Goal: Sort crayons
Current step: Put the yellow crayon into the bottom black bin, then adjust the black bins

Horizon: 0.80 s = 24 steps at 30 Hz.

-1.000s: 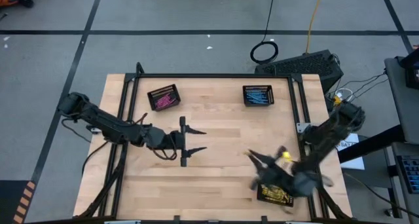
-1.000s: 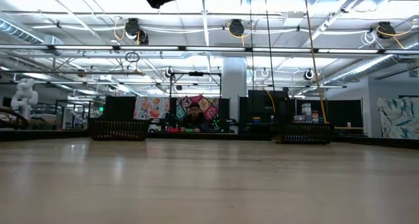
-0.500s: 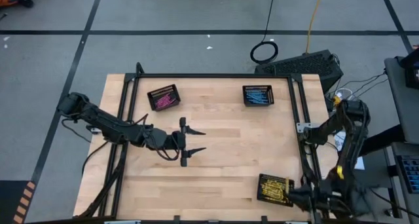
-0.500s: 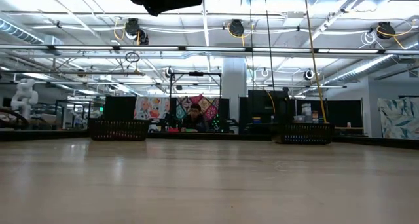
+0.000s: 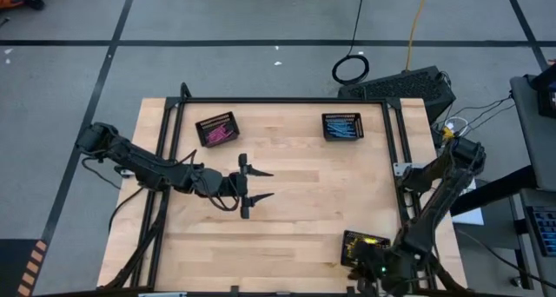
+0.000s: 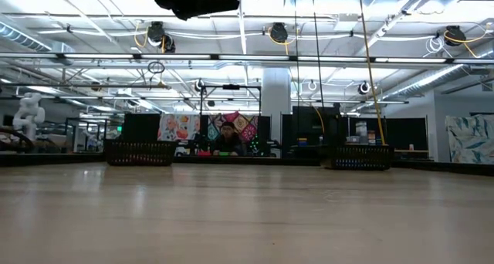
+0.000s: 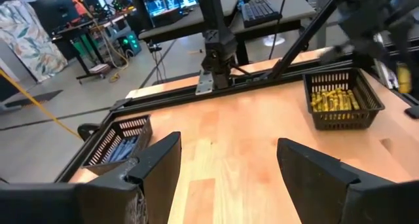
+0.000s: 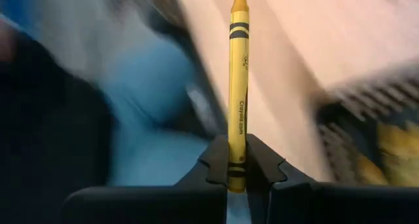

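You can read "Crayola.com" running lengthwise in small dark print on the yellow crayon (image 8: 238, 86), a small mark above it too tiny to read, no other legible text anywhere

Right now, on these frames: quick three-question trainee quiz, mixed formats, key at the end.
1. True or false: the left gripper holds a crayon.
2. What colour is the crayon clamped in the right gripper?
3. The basket beside the right gripper holds: A pink, B blue, C yellow crayons?

Key:
1. False; its jaws stand open and empty over bare wood.
2. Yellow.
3. C.
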{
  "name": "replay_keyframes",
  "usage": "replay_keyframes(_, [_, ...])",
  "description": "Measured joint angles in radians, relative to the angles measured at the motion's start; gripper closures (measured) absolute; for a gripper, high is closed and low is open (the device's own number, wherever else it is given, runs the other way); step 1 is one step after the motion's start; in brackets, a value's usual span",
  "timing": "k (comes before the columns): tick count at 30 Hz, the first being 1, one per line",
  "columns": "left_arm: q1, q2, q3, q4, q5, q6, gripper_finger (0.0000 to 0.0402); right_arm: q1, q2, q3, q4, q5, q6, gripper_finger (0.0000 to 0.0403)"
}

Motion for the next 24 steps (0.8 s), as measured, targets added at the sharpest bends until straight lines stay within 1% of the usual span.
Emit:
replay_keyframes(1, [0.0, 0.0, 0.0, -0.001, 0.0, 0.0, 0.0146, -0.024, -0.009, 0.032, -0.102, -0.08, -0.006, 0.0399])
replay_keyframes(3, [-0.001, 0.0, 0.0, -0.002, 0.0, 0.001, 0.0146, -0.062, -0.026, 0.109, -0.299, -0.204, -0.056, 0.0399])
replay_keyframes(6, [-0.001, 0.0, 0.0, -0.005, 0.0, 0.0, 0.0146, -0.09, -0.028, 0.227, -0.565, -0.339, -0.126, 0.0399])
replay_keyframes(8, [0.0, 0.0, 0.0, -0.011, 0.0, -0.006, 0.0146, -0.089, -0.027, 0.257, -0.673, -0.413, -0.148, 0.0399])
replay_keyframes(11, [-0.001, 0.0, 0.0, -0.029, 0.0, -0.008, 0.0146, -0.079, -0.027, 0.252, -0.754, -0.496, -0.195, 0.0399])
replay_keyframes(13, [-0.001, 0.0, 0.0, -0.041, 0.0, -0.01, 0.0146, -0.079, -0.023, 0.222, -0.769, -0.522, -0.224, 0.0399])
replay_keyframes(15, [-0.002, 0.0, 0.0, -0.054, 0.0, -0.031, 0.0146, -0.086, -0.02, 0.185, -0.773, -0.52, -0.232, 0.0397])
replay_keyframes(17, [-0.003, 0.0, 0.0, -0.064, 0.0, -0.035, 0.0146, -0.1, -0.021, 0.152, -0.769, -0.489, -0.224, 0.0388])
replay_keyframes(20, [-0.007, 0.0, 0.0, -0.074, 0.0, -0.034, 0.0146, -0.129, -0.021, 0.121, -0.769, -0.48, -0.225, 0.0355])
replay_keyframes(24, [-0.007, 0.001, 0.0, -0.08, 0.0, -0.035, 0.0146, -0.172, -0.022, 0.119, -0.766, -0.538, -0.302, 0.0286])
